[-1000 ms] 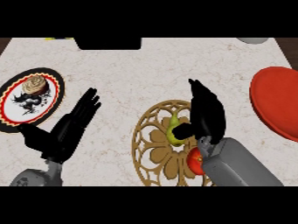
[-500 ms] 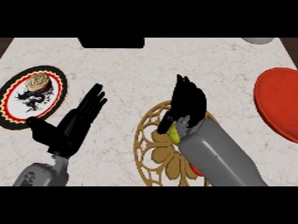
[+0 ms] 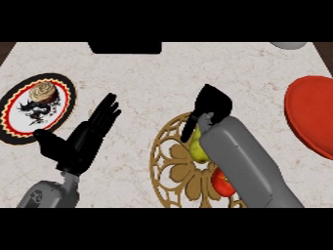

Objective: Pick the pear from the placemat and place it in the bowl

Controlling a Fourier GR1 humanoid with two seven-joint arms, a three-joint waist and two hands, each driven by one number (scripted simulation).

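A yellow-green pear (image 3: 196, 149) lies on the round gold openwork placemat (image 3: 170, 166) in the middle of the counter. My right hand (image 3: 214, 107) hangs over the mat's far edge, just beyond the pear; it is open, fingers pointing away and downward, not closed round the fruit. My right forearm hides the pear's right side. The red bowl (image 3: 320, 117) sits at the right edge, apart from the hand. My left hand (image 3: 82, 139) rests open, fingers up, to the left of the mat.
A small red fruit (image 3: 223, 183) lies on the mat near the pear, half under my forearm. A black-rimmed plate (image 3: 10, 124) with a pastry stands at the left. A dark object (image 3: 124, 47) and a grey one (image 3: 291, 45) sit at the counter's far edge.
My right arm has swung left and forward over the placemat, and now covers part of the pear and the red fruit. The left hand has barely moved.
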